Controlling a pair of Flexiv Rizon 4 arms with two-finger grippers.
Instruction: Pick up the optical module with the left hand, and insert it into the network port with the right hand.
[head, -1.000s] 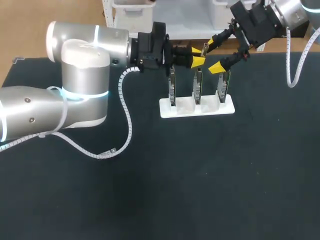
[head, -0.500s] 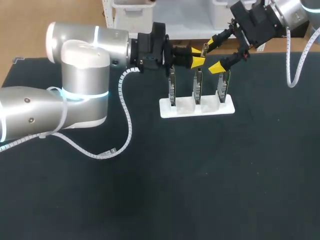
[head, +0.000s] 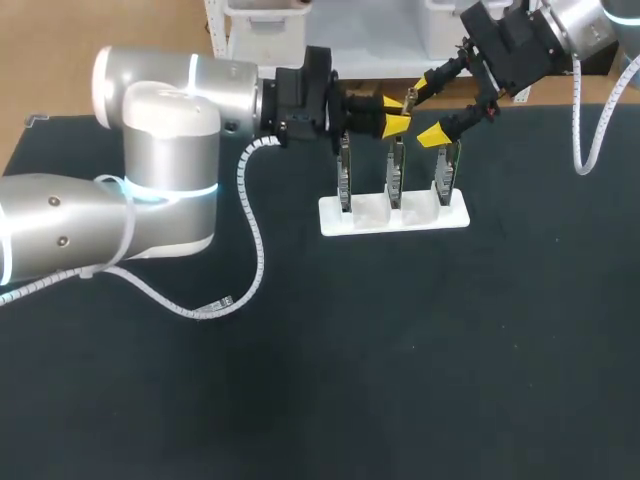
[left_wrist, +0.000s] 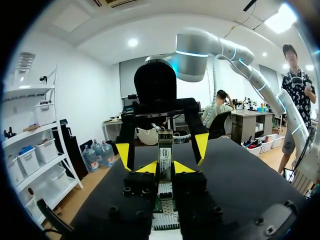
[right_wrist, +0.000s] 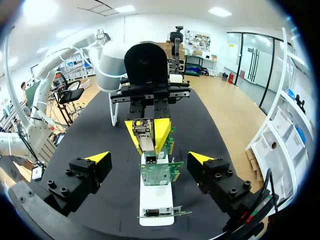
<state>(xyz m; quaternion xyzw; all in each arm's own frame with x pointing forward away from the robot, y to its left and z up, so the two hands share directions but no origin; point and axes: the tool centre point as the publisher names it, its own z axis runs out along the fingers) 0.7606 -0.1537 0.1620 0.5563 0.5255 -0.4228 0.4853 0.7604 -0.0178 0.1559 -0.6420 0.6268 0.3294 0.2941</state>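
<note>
Table: black, white board stand sat up at 12 o'clock.
Left gripper: was clamped on optical module.
Right gripper: jaws hung wide apart.

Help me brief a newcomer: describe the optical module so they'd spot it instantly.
Far back on the black table, a white stand holds three upright green boards. Over the middle board, the left gripper pinches the optical module: a slim metal bar, the only part held between yellow fingertips.
</note>
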